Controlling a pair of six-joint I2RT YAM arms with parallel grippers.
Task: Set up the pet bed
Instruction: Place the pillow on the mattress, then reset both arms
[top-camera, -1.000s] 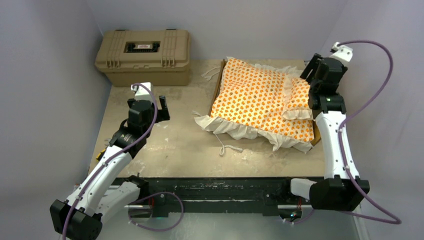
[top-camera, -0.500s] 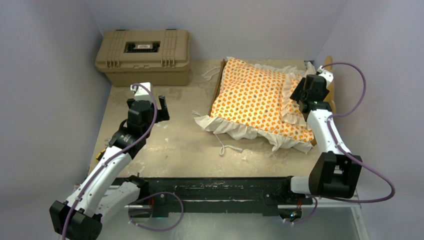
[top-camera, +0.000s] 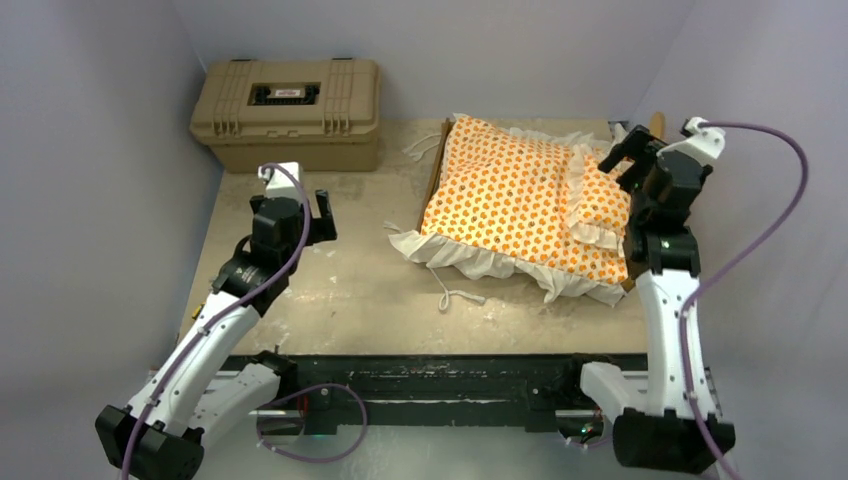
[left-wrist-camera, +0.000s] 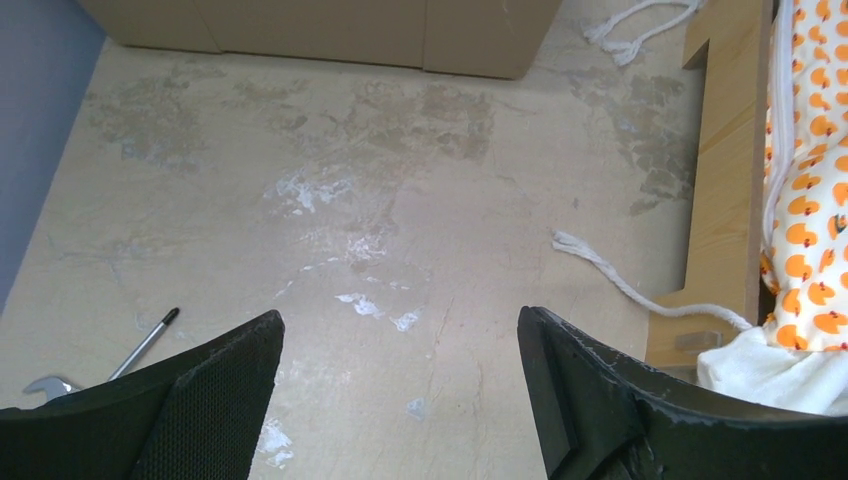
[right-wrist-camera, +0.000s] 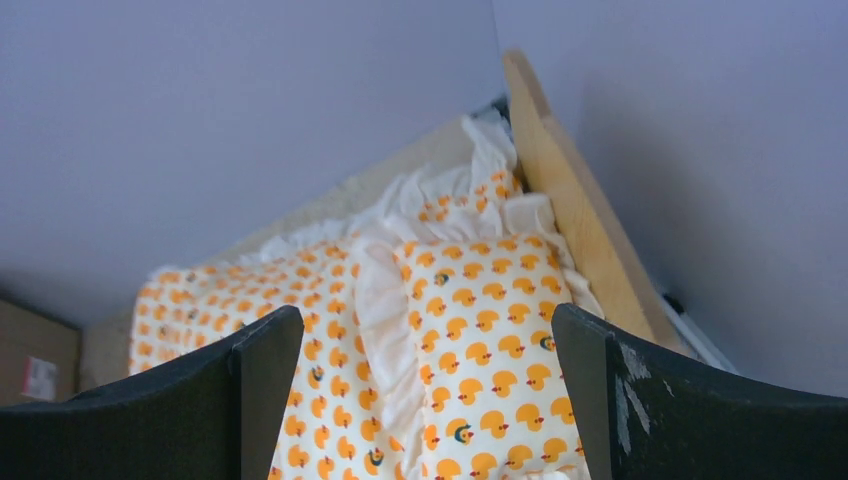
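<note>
The pet bed's light-wood frame (top-camera: 437, 168) stands on the right half of the table, with its headboard (top-camera: 657, 126) against the right wall. The orange-patterned mattress cushion (top-camera: 505, 195) with white ruffles lies over it, overhanging at the front. The small matching pillow (top-camera: 603, 200) rests on the cushion at the headboard end. My right gripper (top-camera: 622, 155) hovers open well above the pillow (right-wrist-camera: 490, 340), holding nothing; the right wrist view shows the headboard (right-wrist-camera: 575, 210) beside the pillow. My left gripper (top-camera: 324, 213) is open over bare table, left of the frame (left-wrist-camera: 725, 170).
A tan hard case (top-camera: 287, 112) sits at the back left. White tie cords (top-camera: 455, 297) trail from the cushion onto the table, and one cord (left-wrist-camera: 620, 275) lies near the frame's foot. A small metal tool (left-wrist-camera: 140, 350) lies by the left edge. Walls close in on both sides.
My right arm dipped to the pillow, then lifted back toward the right wall with its jaws spread wider. The pillow now lies flat by the headboard. The left arm barely moved.
</note>
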